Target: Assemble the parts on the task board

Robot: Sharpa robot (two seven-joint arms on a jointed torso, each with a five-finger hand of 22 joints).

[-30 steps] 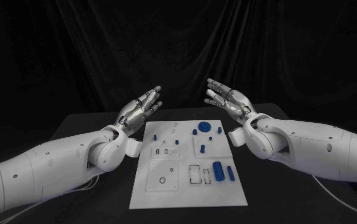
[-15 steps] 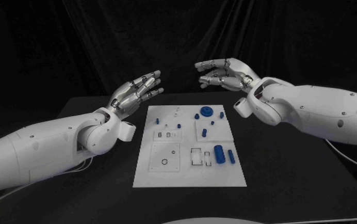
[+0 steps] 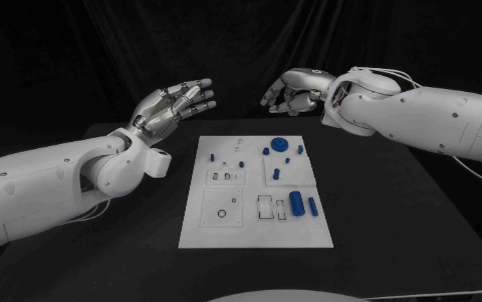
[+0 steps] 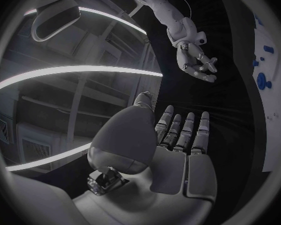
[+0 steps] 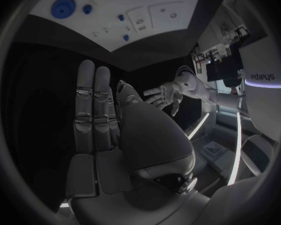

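- The bench [image 3: 402, 197] is carrying the task board [image 3: 258, 232] at its middle.
- Both hands are hovering beyond the board's far edge, grasping nothing: left hand [image 3: 173, 106] released with fingers spread, right hand [image 3: 289, 96] loosely curled.
- The blue parts [image 3: 297, 203] are lying untouched on the board; assembly looks not yet begun, so the next move calls for reaching down to one.

Lab test cell — black curtain [image 3: 150, 30] backdrop, black table [image 3: 402, 204], white task board [image 3: 251, 236], ceiling light strips [image 4: 84, 72] overhead.
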